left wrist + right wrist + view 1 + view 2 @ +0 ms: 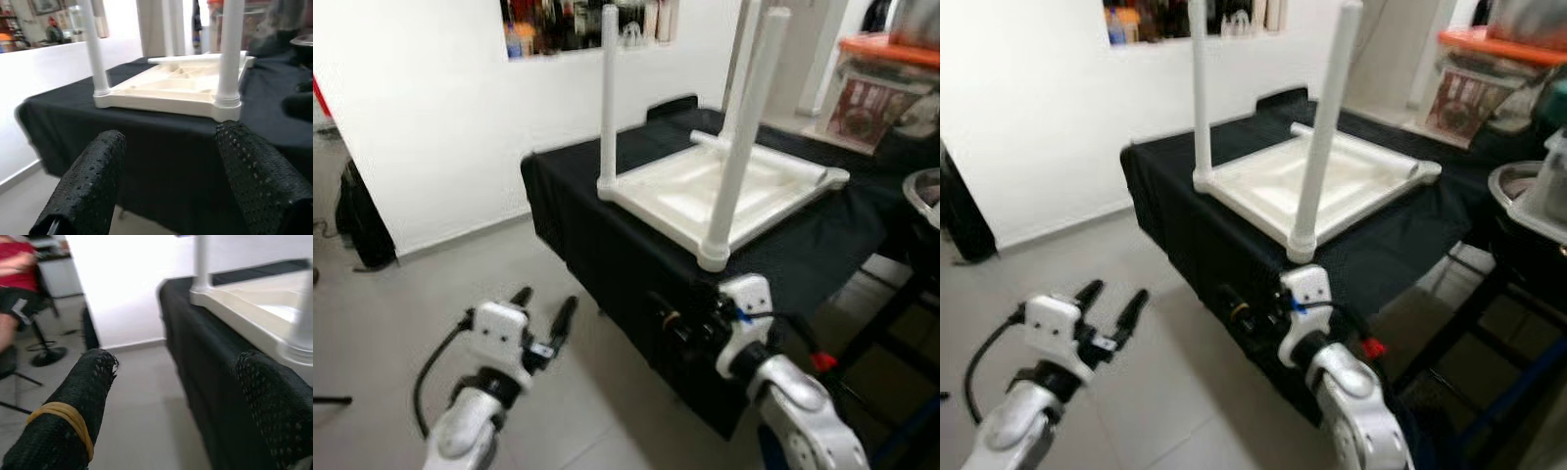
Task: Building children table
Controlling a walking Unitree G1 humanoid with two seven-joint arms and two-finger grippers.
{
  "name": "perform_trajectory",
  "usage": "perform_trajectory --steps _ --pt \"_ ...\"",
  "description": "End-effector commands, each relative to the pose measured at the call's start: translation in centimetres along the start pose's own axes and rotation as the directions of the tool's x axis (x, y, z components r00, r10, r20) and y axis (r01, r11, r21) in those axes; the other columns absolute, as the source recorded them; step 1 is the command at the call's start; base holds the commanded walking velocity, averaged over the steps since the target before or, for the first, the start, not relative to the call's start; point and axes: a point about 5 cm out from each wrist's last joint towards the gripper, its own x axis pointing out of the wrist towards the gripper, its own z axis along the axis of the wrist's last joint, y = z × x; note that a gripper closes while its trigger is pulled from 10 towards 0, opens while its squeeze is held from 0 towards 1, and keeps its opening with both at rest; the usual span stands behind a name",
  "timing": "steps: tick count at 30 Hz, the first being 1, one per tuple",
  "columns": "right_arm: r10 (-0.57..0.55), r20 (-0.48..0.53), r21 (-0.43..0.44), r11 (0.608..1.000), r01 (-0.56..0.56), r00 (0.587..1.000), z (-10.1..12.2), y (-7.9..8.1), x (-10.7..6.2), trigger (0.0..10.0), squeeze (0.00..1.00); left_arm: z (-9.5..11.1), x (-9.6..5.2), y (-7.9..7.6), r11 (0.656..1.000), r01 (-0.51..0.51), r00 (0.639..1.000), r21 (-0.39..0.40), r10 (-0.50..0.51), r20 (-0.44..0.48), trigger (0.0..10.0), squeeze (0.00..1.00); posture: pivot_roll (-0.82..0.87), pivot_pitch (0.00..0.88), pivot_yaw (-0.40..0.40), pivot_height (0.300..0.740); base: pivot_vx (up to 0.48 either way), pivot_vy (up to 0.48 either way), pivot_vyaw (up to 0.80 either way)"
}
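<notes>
A white children's table (690,196) lies upside down on a black-draped table (597,245). Three white legs stand upright in its corners, one at the left (608,98), one at the near and one at the far corner. Another white leg (773,162) lies flat across the far side of the underside. My left gripper (543,308) hovers a little above table height, left of the draped table, open with nothing in it (168,176). My right gripper (690,315) is open too (181,396), close to the black cloth just below the near corner leg.
A white wall (431,117) runs behind, with a dark bag (357,220) at its foot. At the right are a metal bowl (925,196) and an orange-lidded box (886,49). A seated person in red (17,274) is off to one side. Grey floor (460,284) lies open on the left.
</notes>
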Motion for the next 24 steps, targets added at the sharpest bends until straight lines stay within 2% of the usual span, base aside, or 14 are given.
perform_trajectory --steps 1,8,12,14,15,18,20,21,24 --pt "0.016 0.0 0.005 1.0 -0.016 1.0 0.1 0.5 0.4 10.0 0.0 0.1 -0.2 0.7 0.999 -0.022 1.0 0.026 0.023 -0.015 10.0 0.0 -0.05 0.049 -0.007 0.74 0.0 0.0 0.0" --pt "0.021 0.0 0.004 1.0 -0.021 1.0 0.1 0.6 0.4 10.0 0.0 0.3 -0.2 0.7 0.999 -0.017 1.0 0.044 0.017 -0.007 10.0 0.0 -0.04 0.054 -0.004 0.74 0.0 0.0 0.0" --pt "0.022 0.007 -0.017 1.0 -0.022 1.0 0.4 0.0 0.4 10.0 0.0 0.5 -0.2 0.6 0.998 -0.009 1.0 0.061 0.009 -0.005 10.0 0.0 -0.04 0.055 -0.005 0.74 0.0 0.0 0.0" --pt "0.015 0.013 -0.022 1.0 -0.015 1.0 0.7 -0.4 0.3 10.0 0.0 0.6 -0.1 0.6 0.998 -0.006 1.0 0.057 0.006 -0.001 10.0 0.0 -0.04 0.063 -0.004 0.74 0.0 0.0 0.0" --pt "0.014 0.026 -0.035 0.999 -0.013 1.0 1.5 -1.2 0.2 10.0 0.0 0.9 0.0 0.5 0.999 0.007 1.0 0.037 -0.007 0.001 10.0 0.0 -0.05 0.077 -0.004 0.74 0.0 0.0 0.0" --pt "0.017 0.03 -0.045 0.999 -0.016 0.999 1.8 -1.3 0.1 10.0 0.0 0.9 -0.1 0.4 1.0 0.014 1.0 0.028 -0.014 -0.001 10.0 0.0 -0.05 0.08 -0.004 0.74 0.0 -0.086 0.0" --pt "0.03 0.033 -0.046 0.999 -0.028 0.999 2.0 -1.1 0.1 10.0 0.0 0.9 -0.1 0.3 1.0 0.018 1.0 0.023 -0.018 -0.003 10.0 0.0 -0.05 0.083 0.0 0.74 0.0 -0.472 0.0" --pt "0.062 0.024 -0.063 0.996 -0.06 0.998 2.0 -0.3 0.1 10.0 0.0 0.8 -0.1 0.2 1.0 0.021 1.0 0.016 -0.021 -0.011 10.0 0.0 -0.05 0.09 0.012 0.74 0.0 -0.472 0.0" --pt "0.081 0.014 -0.08 0.994 -0.08 0.997 1.8 0.4 0.1 10.0 0.0 0.7 0.0 0.2 1.0 0.021 1.0 0.012 -0.021 -0.014 10.0 0.0 -0.05 0.096 0.013 0.74 0.0 -0.472 0.0"
